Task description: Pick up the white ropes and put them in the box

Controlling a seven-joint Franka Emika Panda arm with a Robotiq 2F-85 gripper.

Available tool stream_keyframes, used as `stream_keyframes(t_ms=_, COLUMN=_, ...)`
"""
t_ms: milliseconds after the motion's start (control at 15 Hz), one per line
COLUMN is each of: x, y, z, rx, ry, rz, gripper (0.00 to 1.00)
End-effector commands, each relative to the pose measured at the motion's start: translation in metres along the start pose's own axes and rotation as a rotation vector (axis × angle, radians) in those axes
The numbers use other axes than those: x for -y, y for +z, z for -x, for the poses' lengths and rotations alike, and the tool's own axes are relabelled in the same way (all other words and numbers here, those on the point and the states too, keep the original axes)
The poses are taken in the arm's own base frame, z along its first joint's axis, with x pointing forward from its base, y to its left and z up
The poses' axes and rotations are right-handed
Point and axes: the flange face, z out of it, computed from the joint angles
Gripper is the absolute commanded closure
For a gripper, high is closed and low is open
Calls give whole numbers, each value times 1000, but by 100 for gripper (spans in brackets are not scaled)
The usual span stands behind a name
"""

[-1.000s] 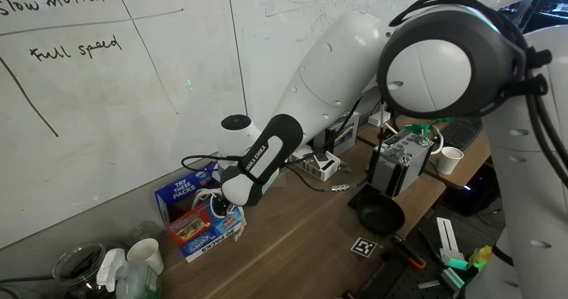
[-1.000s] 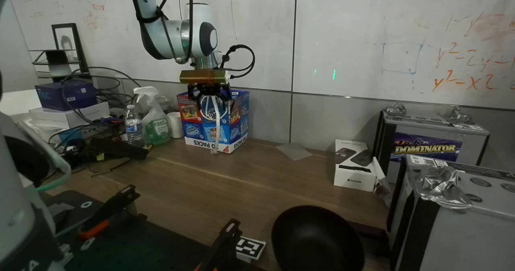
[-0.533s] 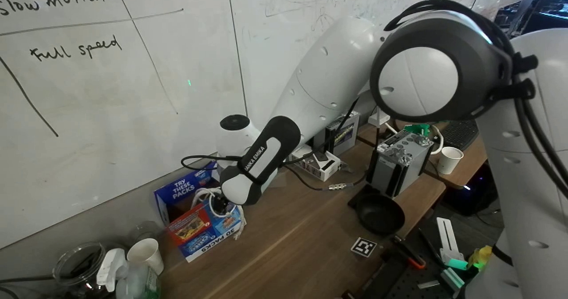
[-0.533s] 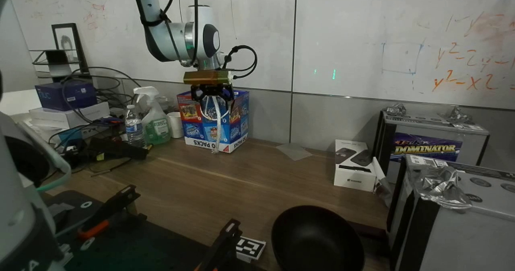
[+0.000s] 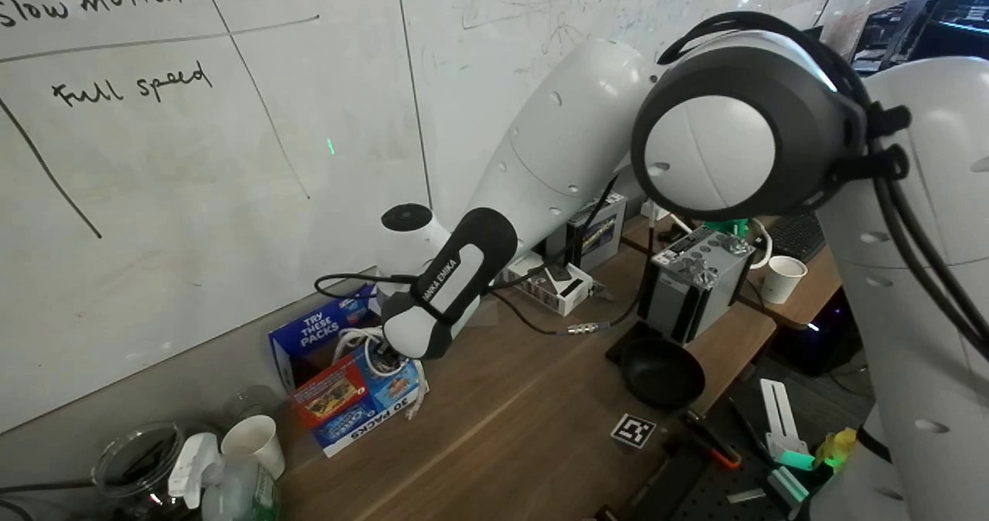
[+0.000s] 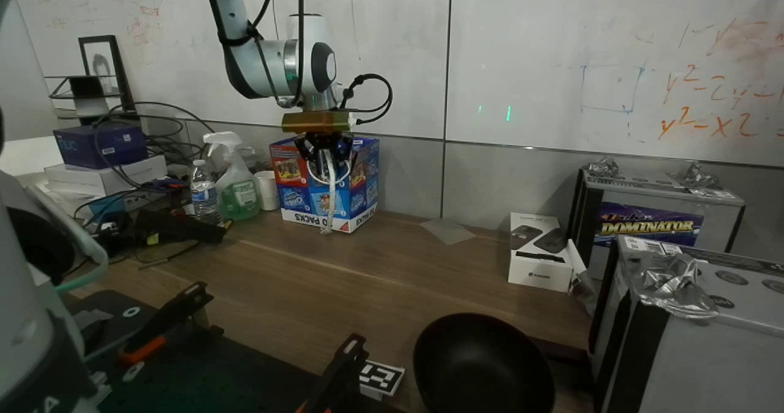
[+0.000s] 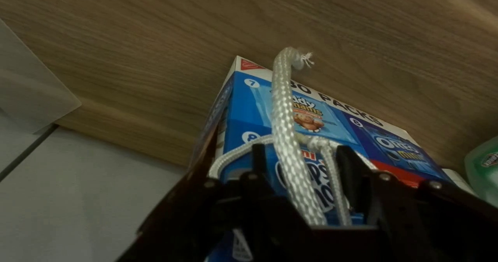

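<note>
You've got one box [image 6: 294,200], two paper cups [image 5: 259,447]. White ropes [image 7: 285,131] hang over the box's front; can't tell how many, or how much is inside. Your gripper [image 7: 301,155] is spread, some between its jaws.

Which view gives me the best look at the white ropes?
The wrist view: the white ropes are largest there, weave and frayed end clear. Both exterior views show them smaller, hanging by the box; loops at its opening show in an exterior view.
</note>
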Motion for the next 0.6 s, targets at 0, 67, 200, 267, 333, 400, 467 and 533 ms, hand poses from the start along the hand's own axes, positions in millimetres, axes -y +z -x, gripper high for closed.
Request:
stream_keyframes(t_ms=0, x=2, y=-1, z=-11, rx=-29, ry=-6, rz=5, gripper=81)
stream_keyframes(t_ms=67, x=3, y=-1, z=-11, rx=-31, ry=-7, rz=4, gripper=89)
stream_keyframes(t_ms=200, x=6, y=-4, z=-15, rx=-38, ry=-5, rz=-2, gripper=94)
stream_keyframes(t_ms=267, x=8, y=-6, z=-18, rx=-44, ry=-5, rz=-6, gripper=96)
stream_keyframes(t_ms=333, x=10, y=-8, z=-21, rx=-50, ry=-4, rz=-8, gripper=95)
stream_keyframes(t_ms=400, x=13, y=-13, z=-26, rx=-55, ry=-5, rz=-13, gripper=92)
stream_keyframes(t_ms=467, x=16, y=-17, z=-30, rx=-64, ry=-4, rz=-12, gripper=92)
stream_keyframes(t_ms=533, x=18, y=-23, z=-36, rx=-70, ry=-4, rz=-10, gripper=92)
